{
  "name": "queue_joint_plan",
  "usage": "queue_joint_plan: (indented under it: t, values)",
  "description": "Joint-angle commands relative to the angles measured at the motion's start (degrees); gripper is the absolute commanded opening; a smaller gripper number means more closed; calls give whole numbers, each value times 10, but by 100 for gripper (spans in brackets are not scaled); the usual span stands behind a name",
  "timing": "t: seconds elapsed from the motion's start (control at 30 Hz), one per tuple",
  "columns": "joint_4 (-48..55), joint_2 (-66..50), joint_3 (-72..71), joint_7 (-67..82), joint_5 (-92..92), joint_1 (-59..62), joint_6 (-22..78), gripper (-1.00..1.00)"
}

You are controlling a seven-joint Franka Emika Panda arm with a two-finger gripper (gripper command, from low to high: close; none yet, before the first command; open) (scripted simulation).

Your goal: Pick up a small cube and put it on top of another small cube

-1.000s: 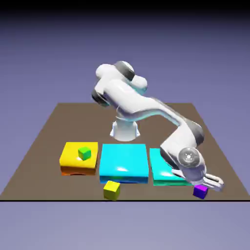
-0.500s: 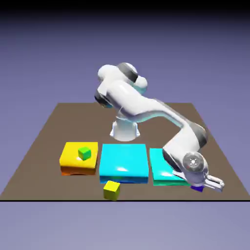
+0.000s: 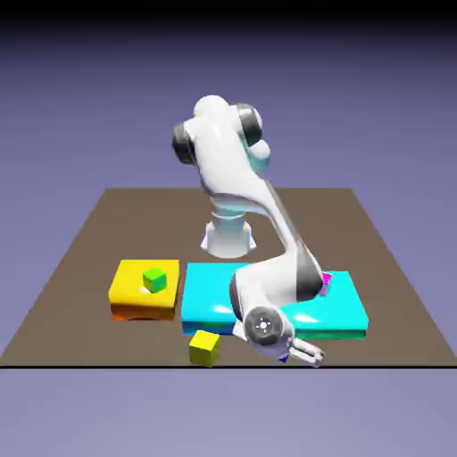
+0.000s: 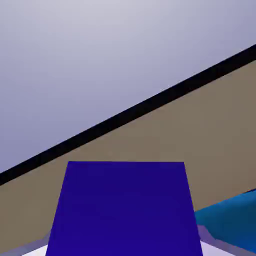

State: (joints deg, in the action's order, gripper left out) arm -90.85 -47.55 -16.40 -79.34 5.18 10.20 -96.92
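The gripper (image 3: 306, 353) is hanging low over the table's (image 3: 80, 259) near edge, closed on the small purple cube (image 4: 122, 210), which is filling the hand view between the hidden fingertips and showing outside only as a purple sliver under the hand. The arm is reaching across the middle cyan block (image 3: 214, 290), with the yellow cube (image 3: 204, 347) just beside the hand on the near edge and the green cube (image 3: 154, 280) sitting on the yellow block (image 3: 129, 290) well apart. I judge that travelling this low is risking knocking the yellow cube aside or clipping the cyan block's edge and twisting the cube in the grip; no brand, label or writing is showing anywhere.
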Motion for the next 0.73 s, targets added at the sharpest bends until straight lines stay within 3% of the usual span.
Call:
queue_joint_plan:
  t: [0.0,0.37,0.57,0.6,0.7]
  values:
    - [-1,9,21,17,11,-5,7,-100]
    - [-8,99,244,196,141,-50,72,-100]
    - [-88,81,242,209,157,-51,-22,-100]
    - [-88,81,242,209,157,-51,-22,100]
    - [-47,87,246,201,150,-44,24,100]
